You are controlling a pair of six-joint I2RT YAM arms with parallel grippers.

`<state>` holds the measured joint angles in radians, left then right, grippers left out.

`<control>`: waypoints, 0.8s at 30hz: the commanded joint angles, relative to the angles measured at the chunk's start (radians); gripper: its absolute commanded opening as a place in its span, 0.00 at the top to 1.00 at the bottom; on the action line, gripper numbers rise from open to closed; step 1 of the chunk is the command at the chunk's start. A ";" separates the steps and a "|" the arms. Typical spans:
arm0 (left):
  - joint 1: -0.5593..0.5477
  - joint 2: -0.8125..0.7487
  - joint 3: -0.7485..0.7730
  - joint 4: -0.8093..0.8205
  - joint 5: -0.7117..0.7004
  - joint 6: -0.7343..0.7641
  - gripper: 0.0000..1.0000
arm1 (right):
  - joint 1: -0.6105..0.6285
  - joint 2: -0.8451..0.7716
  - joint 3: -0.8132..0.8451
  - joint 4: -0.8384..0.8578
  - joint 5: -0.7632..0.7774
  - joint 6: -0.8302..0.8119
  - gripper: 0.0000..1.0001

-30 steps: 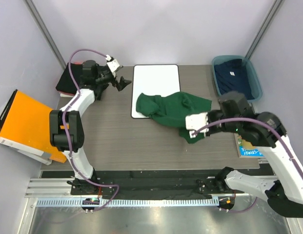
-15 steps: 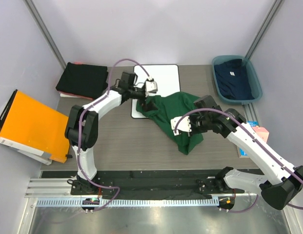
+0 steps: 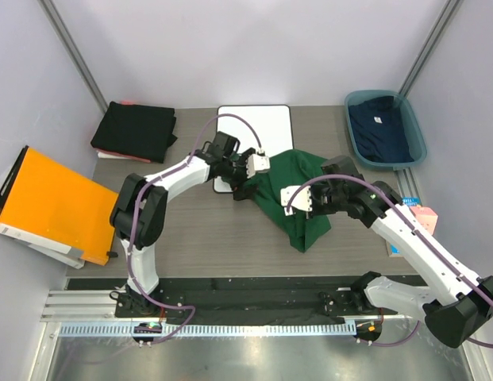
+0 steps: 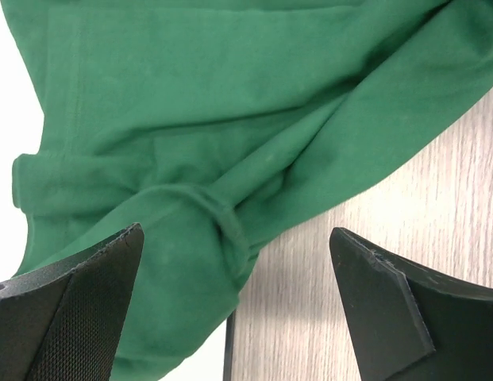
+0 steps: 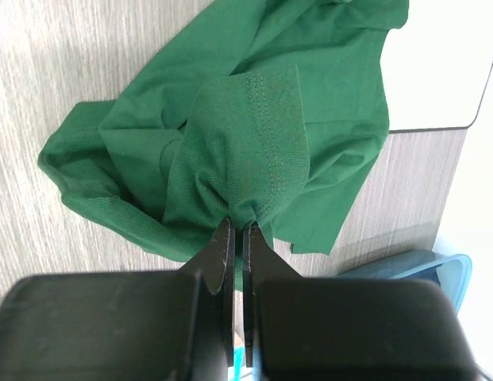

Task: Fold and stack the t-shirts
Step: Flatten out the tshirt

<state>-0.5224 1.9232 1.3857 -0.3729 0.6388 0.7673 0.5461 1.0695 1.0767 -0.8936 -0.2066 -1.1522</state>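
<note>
Table | green t-shirt pinched in right jaws | beneath spread left jaws

in the top view the widest open stretch is the bare wood of the table in the lower middle, left of centre. the dark green t-shirt sprawls across the centre, overlapping the lower right corner of the white board. the left gripper hangs spread over its left edge, the right gripper pinches its right side, both arms flanking it. the black folded shirts block the upper left, the orange folder the left edge, the blue bin the upper right.
</note>
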 commanded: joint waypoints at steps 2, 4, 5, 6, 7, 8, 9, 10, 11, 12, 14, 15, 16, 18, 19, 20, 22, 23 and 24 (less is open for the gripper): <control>-0.031 0.003 0.041 0.043 -0.057 -0.022 0.00 | -0.005 -0.032 0.003 0.070 -0.031 0.040 0.99; -0.036 0.026 0.053 0.052 -0.065 -0.028 0.00 | -0.005 -0.040 -0.004 0.073 -0.030 0.040 0.99; -0.039 0.034 0.067 0.054 -0.070 -0.029 0.00 | -0.005 -0.042 -0.007 0.074 -0.030 0.040 0.99; -0.042 0.040 0.073 0.054 -0.073 -0.034 0.00 | -0.005 -0.045 -0.009 0.074 -0.028 0.042 0.99; -0.044 0.051 0.078 0.057 -0.076 -0.036 0.00 | -0.005 -0.045 -0.011 0.076 -0.028 0.043 0.99; -0.045 0.054 0.085 0.058 -0.076 -0.037 0.01 | -0.005 -0.045 -0.011 0.081 -0.028 0.046 0.99; -0.048 0.063 0.088 0.060 -0.083 -0.037 0.03 | -0.005 -0.045 -0.011 0.079 -0.028 0.048 0.99; -0.050 0.065 0.090 0.063 -0.087 -0.040 0.05 | -0.005 -0.045 -0.011 0.082 -0.028 0.049 0.99; -0.051 0.069 0.093 0.066 -0.091 -0.040 0.07 | -0.005 -0.046 -0.011 0.085 -0.028 0.049 0.99; -0.053 0.074 0.095 0.066 -0.096 -0.040 0.10 | -0.005 -0.045 -0.009 0.084 -0.028 0.054 0.99; -0.053 0.082 0.095 0.072 -0.102 -0.043 0.19 | -0.005 -0.045 -0.008 0.085 -0.028 0.054 0.99; -0.053 0.083 0.096 0.072 -0.103 -0.043 0.24 | -0.005 -0.045 -0.008 0.087 -0.028 0.052 0.99; -0.053 0.086 0.098 0.072 -0.106 -0.043 0.47 | -0.005 -0.042 -0.006 0.088 -0.025 0.052 0.99; -0.053 0.091 0.101 0.078 -0.120 -0.055 0.89 | -0.005 -0.040 -0.006 0.091 -0.024 0.054 0.99; -0.054 0.092 0.101 0.087 -0.129 -0.060 1.00 | -0.005 -0.042 -0.006 0.093 -0.025 0.054 0.99; -0.054 0.089 0.098 0.089 -0.149 -0.062 1.00 | -0.005 -0.037 -0.006 0.096 -0.028 0.054 0.99; -0.053 0.076 0.089 0.106 -0.178 -0.051 1.00 | -0.005 -0.034 -0.009 0.097 -0.030 0.055 0.99; -0.048 0.042 0.066 0.121 -0.223 -0.048 1.00 | -0.005 -0.029 -0.009 0.102 -0.030 0.055 0.99; -0.044 0.021 0.052 0.135 -0.235 -0.046 1.00 | -0.005 -0.029 -0.012 0.105 -0.028 0.057 0.99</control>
<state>-0.5701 2.0109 1.4506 -0.3157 0.4889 0.7158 0.5457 1.0512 1.0618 -0.8394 -0.2165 -1.1110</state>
